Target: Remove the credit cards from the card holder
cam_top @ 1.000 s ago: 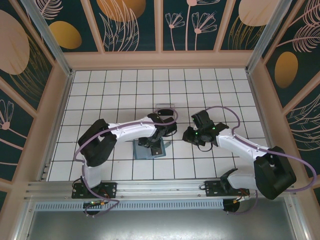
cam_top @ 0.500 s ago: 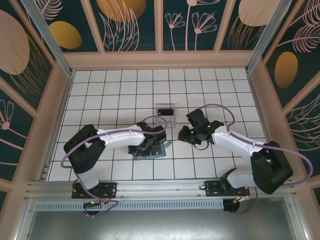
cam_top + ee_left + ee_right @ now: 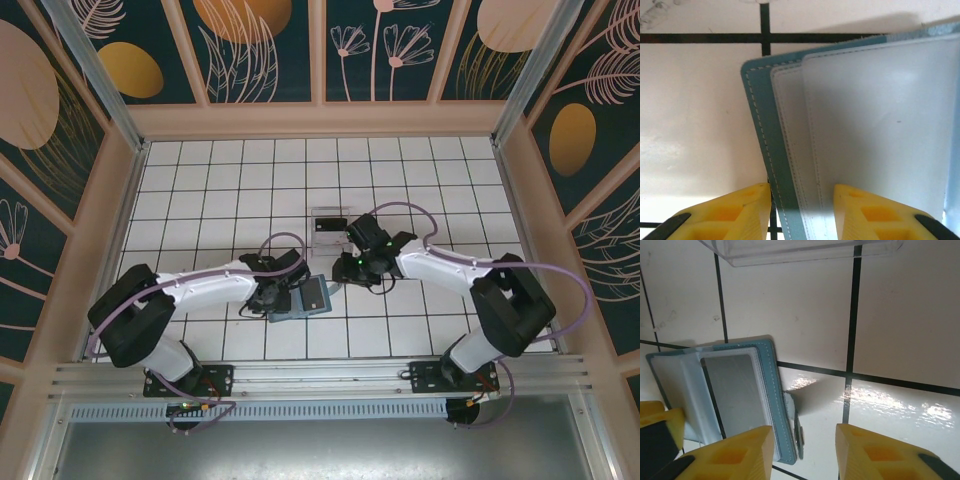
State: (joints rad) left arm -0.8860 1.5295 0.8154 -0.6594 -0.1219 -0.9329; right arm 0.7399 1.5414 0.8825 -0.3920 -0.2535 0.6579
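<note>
From above, the white tiled counter (image 3: 200,180) is fenced by pale frame walls at its far, left and right edges. The far third and both side strips lie bare, so there is wide room there. The flat teal-blue bifold card holder (image 3: 312,297) lies opened near the counter's middle, a little toward the near edge. The left end effector (image 3: 275,293) covers its left end and hides that part. The right end effector (image 3: 347,270) hangs just beside its far right corner. A small clear plastic tray (image 3: 330,222) sits just beyond, toward the far edge, with the right end effector overlapping its right edge. The fingers are too small to read in this view.

In the left wrist view, the card holder's teal outer edge and pale grey stitched inner panels are cut off at the right and bottom. The left end effector is spread. One yellow finger (image 3: 725,212) is over bare tile and the other over a pale panel, with the stitched edge running between them. Whether they press on it cannot be told.

In the right wrist view, the right end effector is spread and empty, with the small strap tab (image 3: 796,427) lying between its fingertips. A thin grey rectangular credit card (image 3: 735,392) sits in the holder's pocket, its lower end hidden by a finger. The tray is cut off at the top.
</note>
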